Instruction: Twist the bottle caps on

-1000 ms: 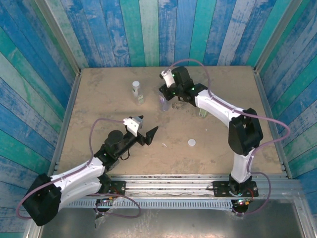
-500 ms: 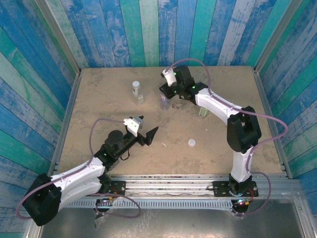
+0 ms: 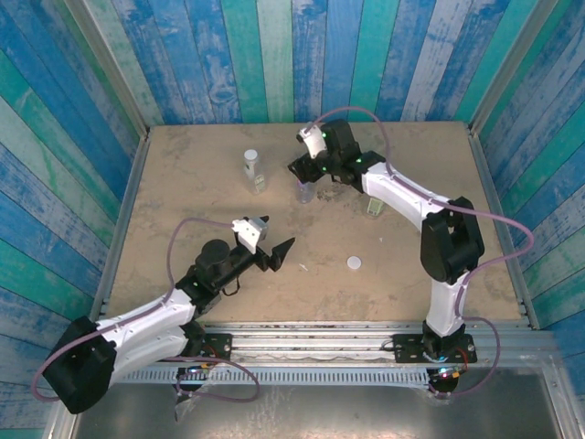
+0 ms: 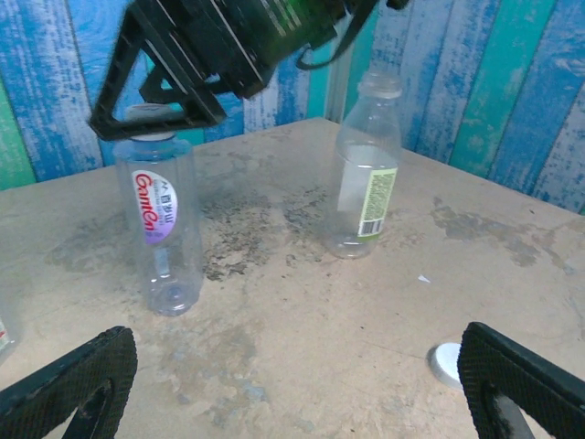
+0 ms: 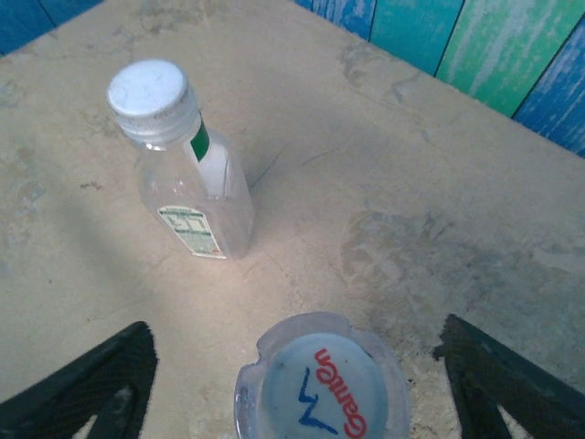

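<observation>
Toward the far left of the sandy table (image 3: pixel 183 201), a small capped bottle (image 3: pixel 253 170) stands upright. Its plain white cap (image 5: pixel 148 91) is seated on the neck, and a green-and-white label runs down its side.

Nearer the arm bases and slightly to the right, the left gripper (image 3: pixel 277 230) hangs well above bare tabletop. Its 2 jaws are released and spread wide, grasping nothing.

Right of that, in the far half of the table, the pink-labelled bottle (image 3: pixel 303 190) stands upright, well apart from the small capped bottle. The printed cap (image 5: pixel 317 380), marked with red letters, sits on its neck. The right gripper (image 5: pixel 294 329) reaches at a slant to this bottle's top. Its jaws are released, with 1 finger on each side of the bottle's top. In the right wrist view, neither finger touches the cap or the bottle.

Farther right and closer to the arms, 1 loose cap (image 3: pixel 354 263) lies flat on the table by itself, apart from every bottle.

Beyond it and a little to the right, the green-labelled bottle (image 3: pixel 373 207) stands upright beside the right arm's forearm. In the left wrist view its clear threaded neck is bare.
</observation>
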